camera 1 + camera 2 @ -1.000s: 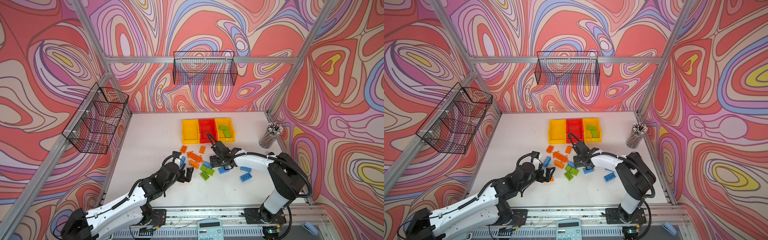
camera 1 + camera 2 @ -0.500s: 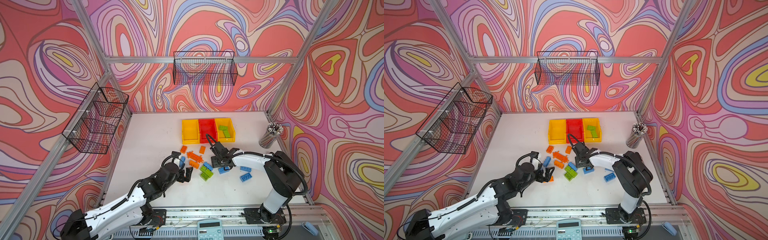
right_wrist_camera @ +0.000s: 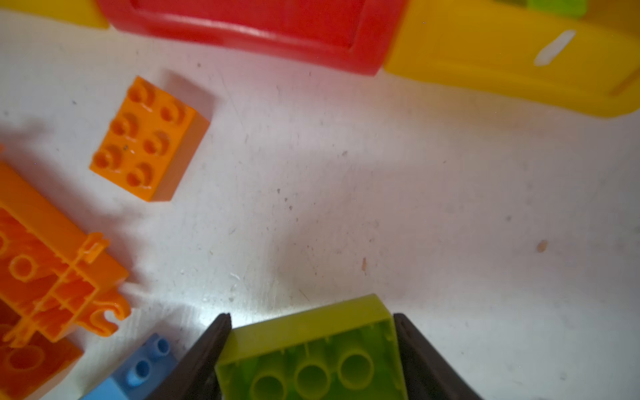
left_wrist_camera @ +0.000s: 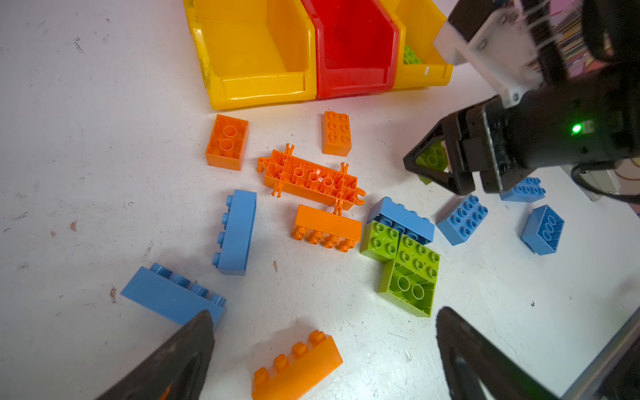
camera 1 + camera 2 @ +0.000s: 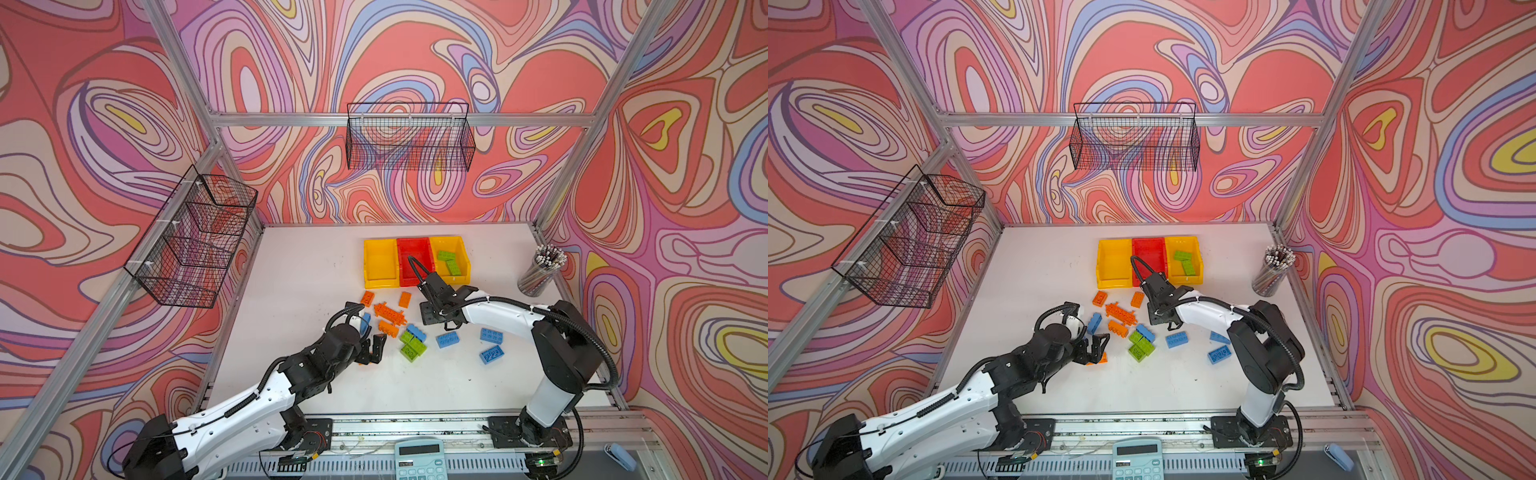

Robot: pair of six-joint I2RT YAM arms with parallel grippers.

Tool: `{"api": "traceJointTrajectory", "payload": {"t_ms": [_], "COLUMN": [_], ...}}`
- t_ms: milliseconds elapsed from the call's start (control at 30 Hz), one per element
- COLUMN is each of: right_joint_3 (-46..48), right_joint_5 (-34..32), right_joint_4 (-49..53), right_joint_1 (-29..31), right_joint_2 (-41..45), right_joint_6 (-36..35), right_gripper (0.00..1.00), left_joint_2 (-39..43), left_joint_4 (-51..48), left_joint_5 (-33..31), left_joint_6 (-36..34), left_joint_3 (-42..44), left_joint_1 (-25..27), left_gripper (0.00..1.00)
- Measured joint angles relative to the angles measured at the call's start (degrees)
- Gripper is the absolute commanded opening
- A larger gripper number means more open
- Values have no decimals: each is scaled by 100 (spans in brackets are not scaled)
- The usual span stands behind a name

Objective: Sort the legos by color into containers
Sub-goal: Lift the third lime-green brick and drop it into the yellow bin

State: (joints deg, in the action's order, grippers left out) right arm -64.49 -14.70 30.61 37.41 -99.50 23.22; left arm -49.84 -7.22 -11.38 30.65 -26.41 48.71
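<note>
- The right gripper (image 3: 311,317) has its two dark jaws pressed against opposite ends of a lime green brick (image 3: 311,356), so it is grasping the brick. I cannot tell whether the brick has cleared the table (image 3: 346,173).
- The brick's hollow underside faces the wrist. Its row of three tubes runs from jaw to jaw, so its long axis spans the grip.
- The held brick is a short way in front of the red bin (image 5: 409,249), on the robot's side. The red bin is the middle one of three touching bins.
- The brick is probably light, stiff and smooth. It is unlikely to break, but it could pivot or slip. The flat walls make a better hold than the studs.
- The right-hand yellow bin (image 4: 415,74) touches the red bin and already holds green bricks, so it is the likely destination.
- The left-hand yellow bin (image 4: 256,52) and the red bin look empty.
- Scattered legos (image 4: 237,232) in orange, blue and green lie in front of the red bin.
- Among them is a jagged orange assembly (image 4: 308,180), lying upside down. Its long axis is roughly parallel to the red bin's front edge, slightly slanted.
- The left gripper (image 4: 323,313) is spread wide and holds nothing. It hovers over an orange brick (image 4: 298,363), well in front of the red bin, beyond the scatter.
</note>
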Motion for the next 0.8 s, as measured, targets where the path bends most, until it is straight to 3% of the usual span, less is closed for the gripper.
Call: {"api": "traceJointTrajectory", "payload": {"t_ms": [267,633,733,800], "right_joint_3": [-1231,-2857,-3198,-3414], "right_joint_5": [-57,234,321,365], "right_joint_4": [76,11,70,87], "right_joint_1": [-1217,-2009,-2063,-2087], "right_joint_2": [-155,-1790,-2092,-2240], "right_joint_6": [-409,-577,-612,-645], "right_gripper": [48,53,62,73], "left_joint_2": [-798,-1384,-1469,-1530], "left_joint_4": [186,243,262,262], "left_joint_5": [245,179,122,90], "left_joint_6": [-92,-439,-498,-514], "left_joint_3": [-640,-1305,-1342,-1349], "left_joint_1": [0,0,-2,-2], "left_gripper": [100,100,100,100]}}
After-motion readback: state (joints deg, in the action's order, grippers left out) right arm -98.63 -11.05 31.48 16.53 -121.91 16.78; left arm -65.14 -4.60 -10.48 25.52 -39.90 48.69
